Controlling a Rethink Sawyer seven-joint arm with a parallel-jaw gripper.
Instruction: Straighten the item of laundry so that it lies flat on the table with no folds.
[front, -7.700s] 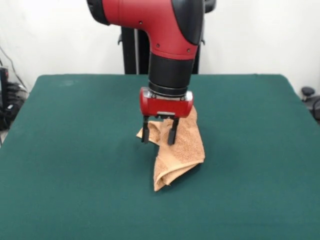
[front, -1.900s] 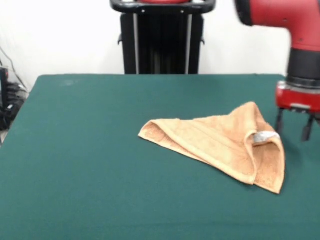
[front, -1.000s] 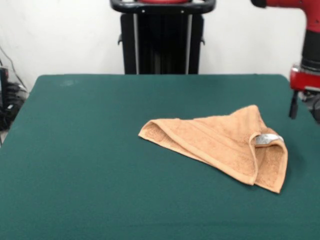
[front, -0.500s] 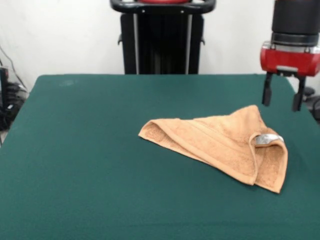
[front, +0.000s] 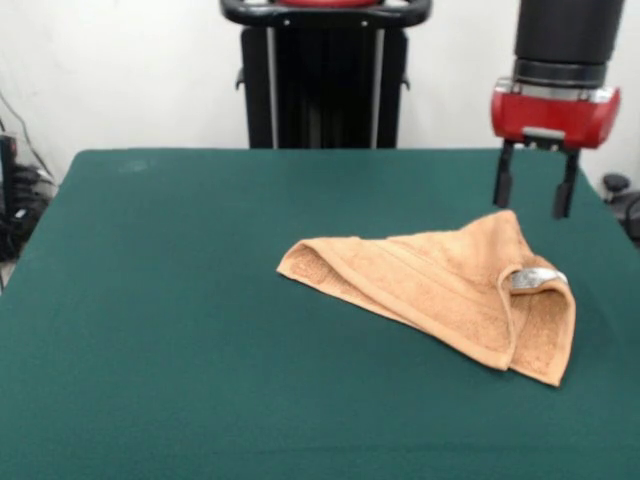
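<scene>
The orange-tan towel (front: 440, 290) lies on the dark green table (front: 180, 300), right of the middle. It is folded into a rough triangle, with one corner doubled over at the right, where the small white tag (front: 533, 277) shows. A point of it sticks up at the far side. My gripper (front: 534, 200) hangs above that far right part of the towel, clear of the cloth. Its two black fingers (front: 503, 186) are spread apart and hold nothing.
The robot's black pedestal (front: 325, 75) stands behind the table's far edge. Cables and equipment (front: 15, 200) lie off the table's left side. A dark object (front: 620, 195) sits off the right edge.
The towel was dragged right, spread out and let go. Since then the gripper has swung from the right edge back left and higher, to above the towel's far corner. The towel lies still.
</scene>
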